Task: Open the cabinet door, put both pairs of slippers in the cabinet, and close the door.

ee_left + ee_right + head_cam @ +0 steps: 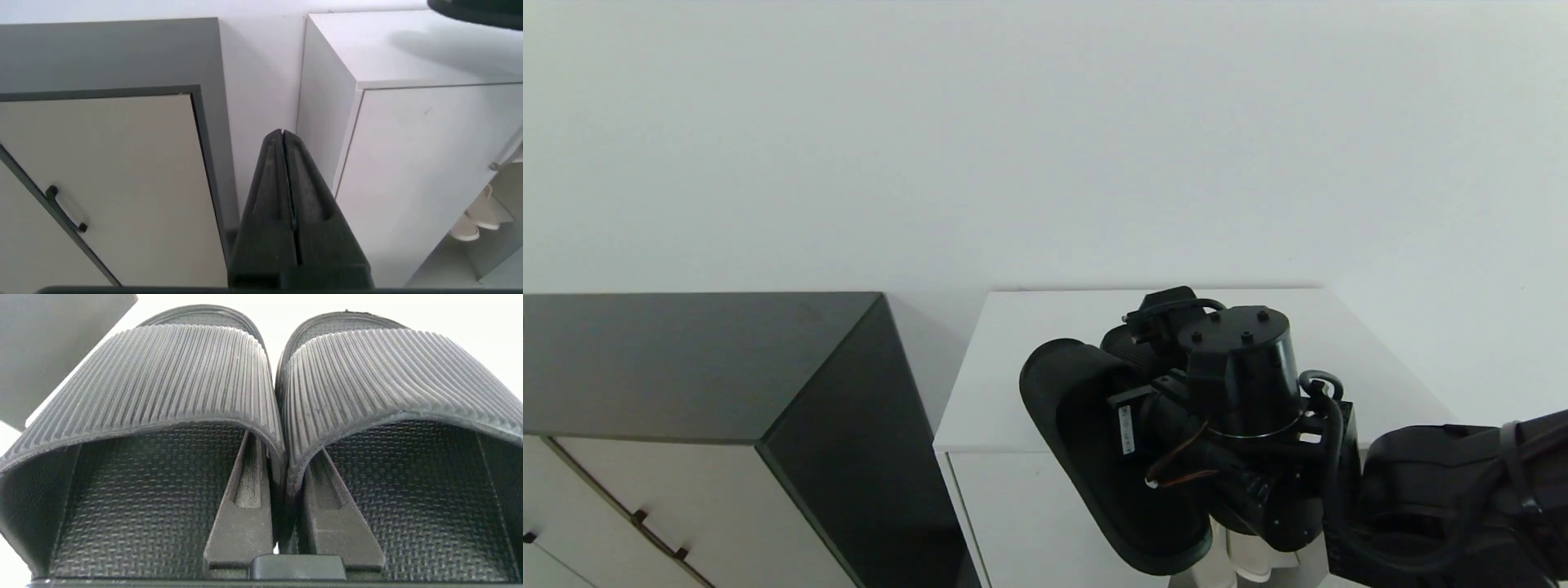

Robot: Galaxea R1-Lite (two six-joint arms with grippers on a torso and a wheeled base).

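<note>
Left jaws pressed together, empty, just parked. Right jaws pinch the touching inner walls of the black ribbed rubber slippers point(196, 384), guess so both carry as one, up over the white cabinet point(1005, 384), pale slippers point(476, 222) already inside.

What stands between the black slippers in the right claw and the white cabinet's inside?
The right claw holds the black slippers above the white cabinet, so its top panel appears to lie between them and the inside. White slippers show low at its front.

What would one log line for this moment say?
right gripper: shut on black slippers | left gripper: shut, empty | black slippers: at white cabinet
</note>
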